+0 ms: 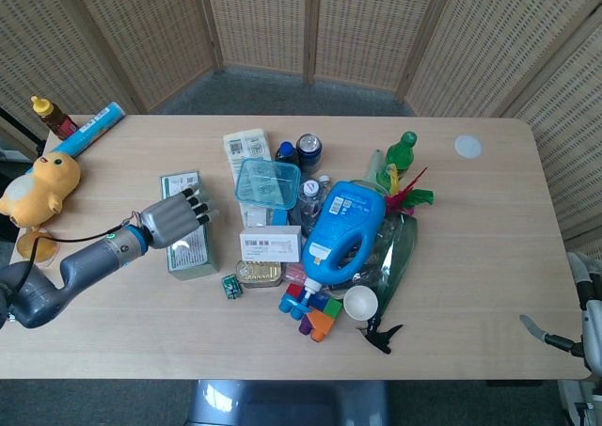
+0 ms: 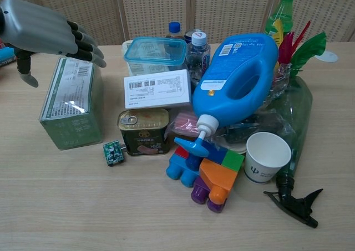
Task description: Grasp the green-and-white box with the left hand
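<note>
The left hand point(image 2: 41, 26) hovers with fingers spread and holding nothing, directly above the green-and-white box point(image 2: 72, 104) — which stands left of the clutter, long axis running away from the robot. The right hand is just in view at the right edge.

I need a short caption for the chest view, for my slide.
Left hand open above the green-and-white box, beside a cluttered pile of containers.

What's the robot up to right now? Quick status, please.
Left hand open above green-and-white box, not gripping. Right hand barely visible. Meat tin close beside box.
</note>
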You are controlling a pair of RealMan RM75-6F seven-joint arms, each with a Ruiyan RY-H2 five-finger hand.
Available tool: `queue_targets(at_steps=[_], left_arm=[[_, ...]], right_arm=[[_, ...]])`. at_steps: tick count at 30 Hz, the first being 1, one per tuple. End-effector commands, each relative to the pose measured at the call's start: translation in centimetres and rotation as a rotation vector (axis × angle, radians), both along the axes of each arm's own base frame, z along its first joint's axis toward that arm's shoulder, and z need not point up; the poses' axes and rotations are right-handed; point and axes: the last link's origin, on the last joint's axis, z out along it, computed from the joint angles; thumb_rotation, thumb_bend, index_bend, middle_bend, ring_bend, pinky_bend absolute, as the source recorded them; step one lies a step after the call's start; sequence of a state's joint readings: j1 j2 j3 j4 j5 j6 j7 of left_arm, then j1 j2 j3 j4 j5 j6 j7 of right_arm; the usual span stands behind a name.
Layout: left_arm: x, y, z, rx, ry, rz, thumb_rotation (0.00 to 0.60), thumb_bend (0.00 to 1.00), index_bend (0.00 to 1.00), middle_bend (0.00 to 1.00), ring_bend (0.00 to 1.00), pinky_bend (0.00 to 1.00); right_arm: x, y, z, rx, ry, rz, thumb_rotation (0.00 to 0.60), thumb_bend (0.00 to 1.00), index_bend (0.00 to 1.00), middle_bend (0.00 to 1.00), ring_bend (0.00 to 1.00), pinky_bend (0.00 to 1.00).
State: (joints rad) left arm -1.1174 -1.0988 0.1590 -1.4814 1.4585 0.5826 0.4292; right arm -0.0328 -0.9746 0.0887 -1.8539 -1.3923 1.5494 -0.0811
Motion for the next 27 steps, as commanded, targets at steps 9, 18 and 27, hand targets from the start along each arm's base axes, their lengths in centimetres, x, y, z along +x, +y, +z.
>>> queue_targets(at_steps=[9,18,27], left_arm=[[-1.9,1.2,-2.1,-0.136,0.010,-0.029,0.527,0.00,0.00,0.00,0.00,0.00],[-3.8,1.2,-0.7,-0.146,0.008,-0.017,0.529,0.00,0.00,0.00,0.00,0.00],[-5.3,1.2,-0.5,-0.133,0.020,-0.021,0.519,0.00,0.00,0.00,0.00,0.00]], right_arm=[[-0.1,0.1,0.2,-0.002,-0.002,-0.010,0.384,0.00,0.00,0.00,0.00,0.00],[-0.2,0.0,-0.1,0.006,0.004,-0.016,0.379,0.00,0.00,0.00,0.00,0.00],[-0.1,0.0,-0.3,0.008,0.010,-0.013,0.380,0.00,0.00,0.00,0.00,0.00]])
